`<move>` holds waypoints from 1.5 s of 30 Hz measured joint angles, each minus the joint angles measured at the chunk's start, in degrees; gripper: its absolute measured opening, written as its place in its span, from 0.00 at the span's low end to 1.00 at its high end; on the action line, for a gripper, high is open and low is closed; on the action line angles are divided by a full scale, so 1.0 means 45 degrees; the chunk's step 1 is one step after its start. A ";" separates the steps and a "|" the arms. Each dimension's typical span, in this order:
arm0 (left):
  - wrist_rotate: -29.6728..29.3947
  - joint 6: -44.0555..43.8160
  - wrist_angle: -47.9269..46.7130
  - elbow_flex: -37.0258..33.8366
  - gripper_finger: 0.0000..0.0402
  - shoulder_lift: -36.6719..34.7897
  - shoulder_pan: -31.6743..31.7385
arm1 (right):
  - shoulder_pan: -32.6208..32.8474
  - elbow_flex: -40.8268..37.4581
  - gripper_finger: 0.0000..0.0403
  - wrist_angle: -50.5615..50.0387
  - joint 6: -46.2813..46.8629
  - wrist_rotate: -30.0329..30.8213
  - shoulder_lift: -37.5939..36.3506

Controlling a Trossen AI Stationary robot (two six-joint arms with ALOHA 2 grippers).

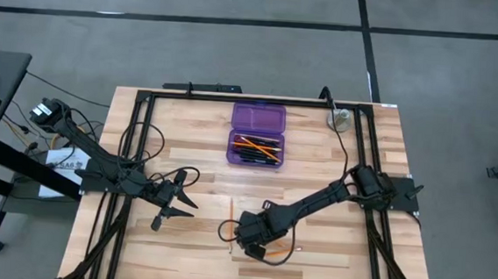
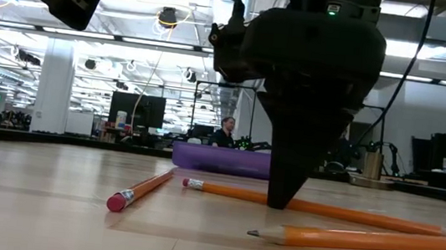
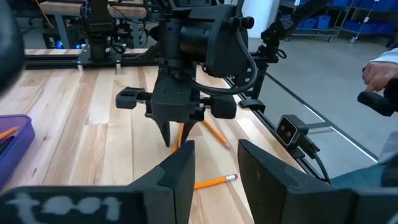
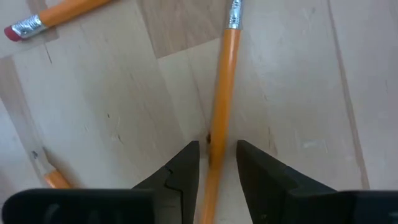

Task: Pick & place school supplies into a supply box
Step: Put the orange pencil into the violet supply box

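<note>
Pencils: three orange ones lie loose on the table (image 1: 188,250) in the lower centre of the high view, well apart from the box (image 1: 257,133), which sits open at upper centre with pens and pencils already inside. My right gripper (image 4: 216,163) is down at the table, tips straddling the middle pencil (image 4: 222,87); the right wrist view shows the shaft running between my two fingers (image 4: 184,167). Jaws sit narrow around the pencil, a sliver of gap on each side, so I judge them closing, not yet pinching. Low view shows my fingertips at the wood, right on that pencil (image 2: 348,212), with a second pencil (image 2: 361,239) in front, lower right, and a third (image 2: 141,191) at lower left, eraser end toward the camera. The second one's point shows in the lower left of the right wrist view (image 4: 50,174), near my fingers but apart.

My left gripper (image 1: 177,198) hangs idle left of centre in the high view, fingers spread, holding nothing.

Step in hand: grasping one of the last loose pencils. Next move, as I judge it: finish the squeeze, lift straight up, carry toward upper centre, release over the box. Watch out: the pencil could roll or pivot if pinched off-centre, and the neighbours are close.

A person's hand (image 3: 377,73) shows at the right edge of the left wrist view, off the table.
</note>
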 joint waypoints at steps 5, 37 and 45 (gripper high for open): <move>0.0000 0.0000 0.0000 0.0000 0.27 0.0000 0.0002 | -0.0265 -0.0010 0.21 -0.0019 -0.0214 -0.0103 -0.0005; 0.0000 0.0000 -0.0242 0.0000 0.27 0.0000 -0.0002 | -0.1718 0.1774 0.00 -0.3877 -0.1597 0.3045 0.0237; 0.0000 0.0000 -0.0423 0.0000 0.27 0.0003 -0.0002 | -0.1984 0.3478 0.00 -0.5738 -0.2411 0.3347 0.0158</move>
